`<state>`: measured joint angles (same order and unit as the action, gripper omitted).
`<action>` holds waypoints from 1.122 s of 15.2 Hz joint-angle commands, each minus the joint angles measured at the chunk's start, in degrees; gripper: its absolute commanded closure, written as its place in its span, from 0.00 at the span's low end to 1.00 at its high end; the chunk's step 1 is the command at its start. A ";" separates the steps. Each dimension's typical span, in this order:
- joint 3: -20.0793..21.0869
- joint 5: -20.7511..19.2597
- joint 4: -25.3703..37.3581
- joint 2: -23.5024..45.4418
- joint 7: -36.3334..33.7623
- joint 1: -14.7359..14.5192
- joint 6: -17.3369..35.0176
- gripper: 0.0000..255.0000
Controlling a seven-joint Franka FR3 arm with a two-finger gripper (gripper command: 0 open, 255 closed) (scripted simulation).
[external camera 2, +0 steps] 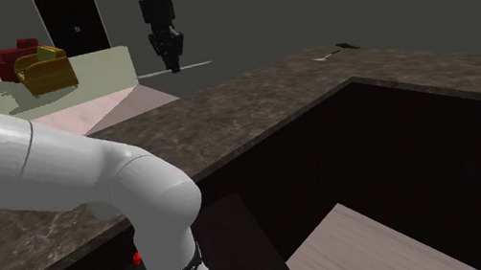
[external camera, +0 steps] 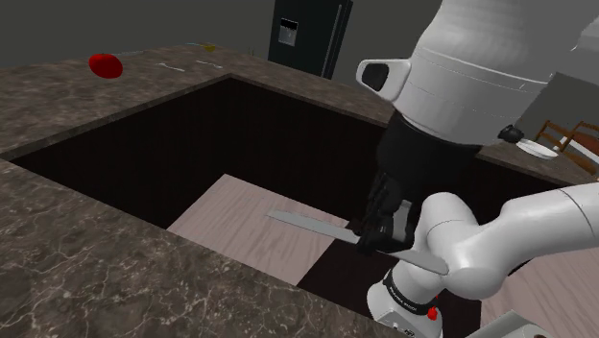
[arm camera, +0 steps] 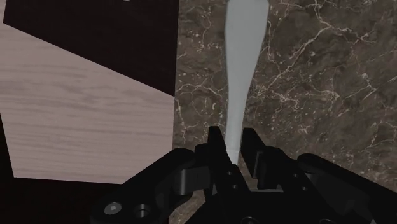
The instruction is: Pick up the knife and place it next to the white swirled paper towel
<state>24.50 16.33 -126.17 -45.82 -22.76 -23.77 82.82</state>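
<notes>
Pale grey, the knife (arm camera: 242, 76) is clasped between the closed fingers of the claw (arm camera: 230, 137) and held level above the dark marbled table (arm camera: 318, 95), pointing toward nine o'clock in the shoulder view, presumably so that it can be carried clear.

Arm (external camera: 470, 86): white links, dark joints. It rises from the base and folds at the elbow, with the forearm slanting down across the shoulder view's upper right.

Wrist: points straight down.

Gripper (external camera: 374, 233): all black. The fingers (arm camera: 215, 137) point down, clasping the knife (arm camera: 240, 76) partway along its length. The knife lies level, crosswise to the fingers.

Hand hangs clear above the countertop (arm camera: 305, 76), just inside its inner edge.
</notes>
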 commanded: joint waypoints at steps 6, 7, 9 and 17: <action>-0.92 3.51 -5.40 -13.73 -3.49 -5.29 -8.22 1.00; -0.93 4.02 -5.88 -15.52 -4.16 -6.02 -9.49 1.00; -0.91 4.97 -6.54 -18.60 -5.47 -7.31 -11.82 1.00; 0.86 6.82 -14.05 -22.10 -5.04 -8.43 -7.77 1.00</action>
<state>25.13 22.84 -139.15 -67.28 -27.81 -31.96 74.60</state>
